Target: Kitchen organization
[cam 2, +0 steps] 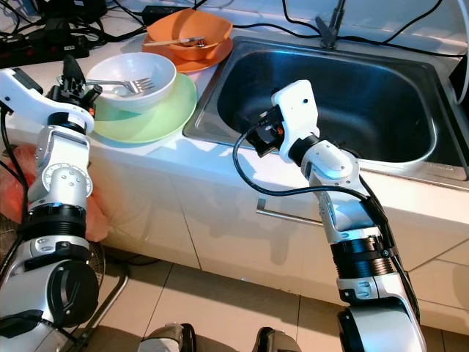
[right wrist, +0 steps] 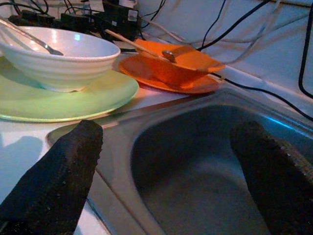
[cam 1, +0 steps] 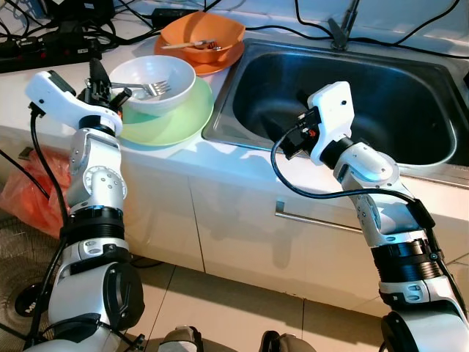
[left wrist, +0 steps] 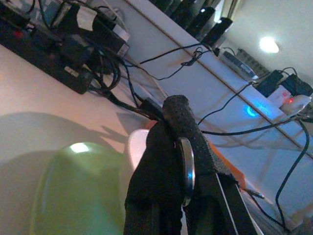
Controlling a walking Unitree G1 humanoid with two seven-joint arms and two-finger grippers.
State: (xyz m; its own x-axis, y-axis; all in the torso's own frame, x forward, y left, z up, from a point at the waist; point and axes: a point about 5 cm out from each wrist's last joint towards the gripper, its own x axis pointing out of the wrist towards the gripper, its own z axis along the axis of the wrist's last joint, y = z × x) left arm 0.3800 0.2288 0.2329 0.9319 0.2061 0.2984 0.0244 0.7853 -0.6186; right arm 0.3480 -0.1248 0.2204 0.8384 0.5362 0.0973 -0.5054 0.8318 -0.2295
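Left pincer pinching shut on fork handle beside white bowl, sitting on green plate on tabletop. Right pincer hanging wide open, empty, over sink. Fork slipping could be tipping bowl.

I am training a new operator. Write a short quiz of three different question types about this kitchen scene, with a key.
1. True or false: the white bowl sits on the green plate.
2. Which utensil lies in the white bowl? A) knife B) fork C) ladle
3. Fill in: the right gripper hangs, fingers apart, above the steel ____.

Key
1. True.
2. B.
3. Sink. The left gripper is shut on a thin metal handle beside the bowl.
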